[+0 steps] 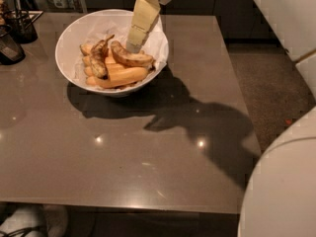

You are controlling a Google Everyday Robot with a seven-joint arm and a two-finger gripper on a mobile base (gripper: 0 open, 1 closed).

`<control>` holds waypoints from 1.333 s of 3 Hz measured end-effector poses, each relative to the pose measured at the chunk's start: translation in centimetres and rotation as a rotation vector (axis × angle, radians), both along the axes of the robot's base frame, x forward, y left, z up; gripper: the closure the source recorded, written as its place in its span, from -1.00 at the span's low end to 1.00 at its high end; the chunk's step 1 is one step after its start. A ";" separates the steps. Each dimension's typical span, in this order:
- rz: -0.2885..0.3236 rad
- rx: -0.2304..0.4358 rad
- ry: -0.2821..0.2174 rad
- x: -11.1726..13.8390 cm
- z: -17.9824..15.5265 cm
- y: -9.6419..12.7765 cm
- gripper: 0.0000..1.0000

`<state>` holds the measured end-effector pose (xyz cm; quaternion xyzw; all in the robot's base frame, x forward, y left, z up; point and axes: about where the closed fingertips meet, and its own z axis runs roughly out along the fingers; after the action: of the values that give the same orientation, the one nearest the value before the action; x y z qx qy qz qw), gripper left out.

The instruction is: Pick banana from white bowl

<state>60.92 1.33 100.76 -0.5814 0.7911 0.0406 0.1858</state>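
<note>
We count one white bowl [66,36] on one table [148,177], and one gripper [134,43], which hangs over the bowl's far right side. In the bowl we record one brown-mottled banana [131,59], one small blackened banana [98,64] and at least two smooth orange-yellow bananas [123,76], the pile preventing a firm total. Two dark containers [21,24] stand at the table's left edge.

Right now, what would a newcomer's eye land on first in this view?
The white bowl stands at the far left of the table, paper-lined and piled with bananas. The pale gripper reaches down into it from above, its tip just behind the brown-mottled banana. A dark shadow sprawls across the table right of the bowl.
</note>
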 end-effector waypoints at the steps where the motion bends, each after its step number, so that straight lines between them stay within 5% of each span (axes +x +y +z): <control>1: 0.002 0.006 0.021 0.9 -0.6 1.4 -0.98; 4: -0.009 -0.017 0.043 2.4 -2.2 4.0 -0.04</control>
<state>63.30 5.36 98.60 -0.5783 0.7979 0.0455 0.1641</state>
